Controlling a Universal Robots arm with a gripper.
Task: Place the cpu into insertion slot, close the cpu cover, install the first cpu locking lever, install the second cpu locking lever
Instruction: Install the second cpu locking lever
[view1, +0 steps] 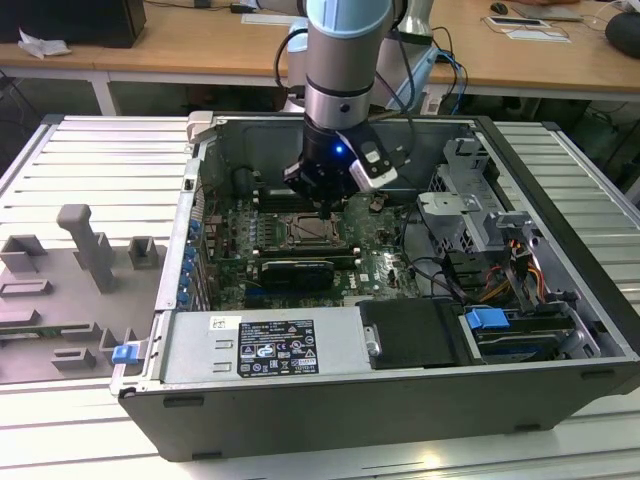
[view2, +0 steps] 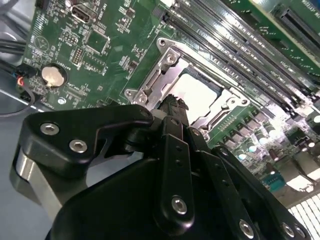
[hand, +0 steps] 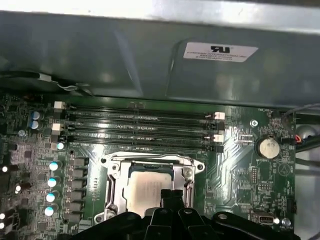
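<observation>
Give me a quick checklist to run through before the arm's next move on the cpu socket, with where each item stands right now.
1. The cpu lies in the insertion slot: ok, its silver top shows inside the frame in both wrist views.
2. Chip seated flat and square: cannot tell.
3. The cpu cover shut over the chip: cannot tell.
4. Locking levers engaged: cannot tell.
5. The gripper positioned at the socket: ok, its fingertips sit at the chip's edge.
6. Memory slots beside the socket free of the gripper: ok.

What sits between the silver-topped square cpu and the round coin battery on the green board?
In the first wrist view, the silvery metal cpu cover frame, then bare green board, lies between the cpu and the coin battery.
</observation>
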